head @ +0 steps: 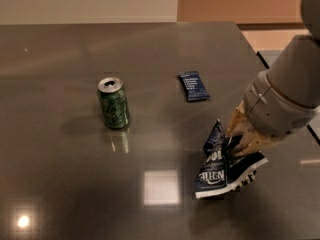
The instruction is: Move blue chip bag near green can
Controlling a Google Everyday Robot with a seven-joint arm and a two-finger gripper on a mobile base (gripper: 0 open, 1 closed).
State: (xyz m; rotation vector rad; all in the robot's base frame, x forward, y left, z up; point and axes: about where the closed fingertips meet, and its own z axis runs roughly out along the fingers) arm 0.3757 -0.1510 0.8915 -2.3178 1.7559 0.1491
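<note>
The blue chip bag (216, 170) is a crinkled navy bag with white lettering, at the right front of the dark table. My gripper (239, 140) comes in from the right and is shut on the bag's upper right part, with its tan fingers (236, 124) pressed into the folds. The bag hangs tilted, its lower edge at or just above the tabletop. The green can (113, 103) stands upright at the centre left, well to the left of the bag and the gripper.
A small flat dark blue packet (193, 86) lies between the can and the gripper, farther back. The table's right edge (260, 59) runs close behind my arm. A bright light reflection (161, 187) shows on the tabletop in front.
</note>
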